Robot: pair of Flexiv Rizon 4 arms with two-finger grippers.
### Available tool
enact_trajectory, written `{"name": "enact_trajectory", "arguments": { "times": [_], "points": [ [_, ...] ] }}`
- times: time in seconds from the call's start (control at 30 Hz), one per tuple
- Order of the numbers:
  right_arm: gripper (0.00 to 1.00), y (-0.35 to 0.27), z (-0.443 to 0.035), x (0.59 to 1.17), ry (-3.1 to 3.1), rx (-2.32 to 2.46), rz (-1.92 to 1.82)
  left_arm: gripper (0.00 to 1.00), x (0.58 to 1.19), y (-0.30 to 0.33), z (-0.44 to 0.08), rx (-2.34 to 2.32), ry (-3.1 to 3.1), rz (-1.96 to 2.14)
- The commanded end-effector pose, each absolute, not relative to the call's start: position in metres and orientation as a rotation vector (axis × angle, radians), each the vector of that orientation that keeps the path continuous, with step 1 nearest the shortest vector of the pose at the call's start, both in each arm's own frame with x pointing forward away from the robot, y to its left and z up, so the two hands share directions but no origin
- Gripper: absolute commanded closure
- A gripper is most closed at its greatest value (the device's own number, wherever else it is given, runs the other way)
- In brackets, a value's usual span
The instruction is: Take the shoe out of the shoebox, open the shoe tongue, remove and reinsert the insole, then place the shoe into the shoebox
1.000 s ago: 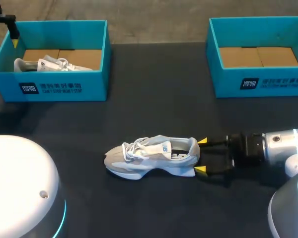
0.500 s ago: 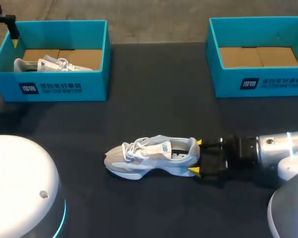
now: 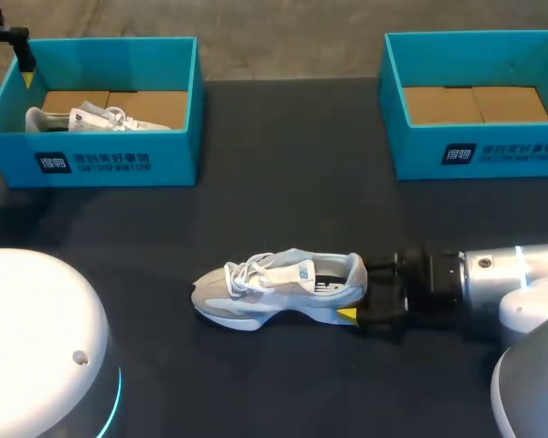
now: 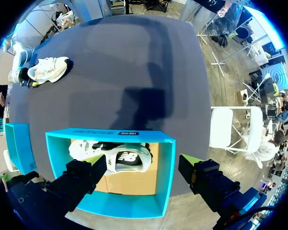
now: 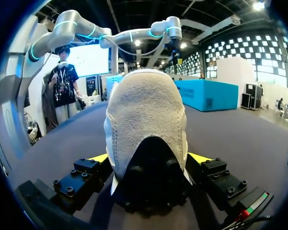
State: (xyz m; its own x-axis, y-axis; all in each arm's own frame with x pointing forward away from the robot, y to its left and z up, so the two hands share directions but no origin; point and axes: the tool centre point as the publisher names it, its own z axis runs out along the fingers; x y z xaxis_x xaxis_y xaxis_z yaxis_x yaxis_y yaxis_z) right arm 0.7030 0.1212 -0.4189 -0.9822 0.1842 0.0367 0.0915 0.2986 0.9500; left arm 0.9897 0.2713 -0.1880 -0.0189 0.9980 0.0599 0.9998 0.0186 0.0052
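A white and grey shoe (image 3: 279, 287) stands on its sole mid-table, toe to the left. My right gripper (image 3: 356, 290) stands open at its heel, one finger on each side. In the right wrist view the suede heel (image 5: 146, 120) fills the gap of that gripper (image 5: 149, 158), with both yellow tips beside it. A second white shoe (image 3: 82, 119) lies in the left teal shoebox (image 3: 91, 162). My left gripper (image 4: 141, 160) hangs open above this box (image 4: 165, 177) and its shoe (image 4: 110, 158), touching neither.
A second teal shoebox (image 3: 475, 151) stands at the back right, showing only its cardboard floor. Dark tabletop stretches between the two boxes and around the shoe.
My right gripper has slid left along the table, so its fingers now straddle the shoe's heel. The shoe and the left arm have not moved.
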Motion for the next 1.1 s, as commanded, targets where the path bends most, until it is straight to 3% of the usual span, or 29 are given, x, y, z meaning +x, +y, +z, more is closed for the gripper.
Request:
{"name": "enact_trajectory", "arguments": {
  "times": [0.03, 1.0, 1.03, 1.07, 1.1],
  "points": [
    [0.00, 0.127, -0.422, 0.707, 2.466, 0.255, 1.799, 0.00, 0.989, 0.271, -0.187, -2.173, -2.212, -0.073],
    [0.00, 0.148, -0.422, 0.704, 2.417, 0.106, 1.856, 0.00, 0.989, 0.271, -0.187, -2.173, -2.212, -0.073],
    [0.10, 0.149, -0.421, 0.704, 2.414, 0.099, 1.856, 0.00, 0.989, 0.271, -0.187, -2.173, -2.212, -0.073],
    [0.53, 0.150, -0.420, 0.704, 2.410, 0.095, 1.857, 0.00, 0.989, 0.271, -0.187, -2.173, -2.212, -0.073],
    [0.86, 0.150, -0.420, 0.703, 2.404, 0.090, 1.859, 0.00, 0.989, 0.271, -0.187, -2.173, -2.212, -0.073]
  ]
}}
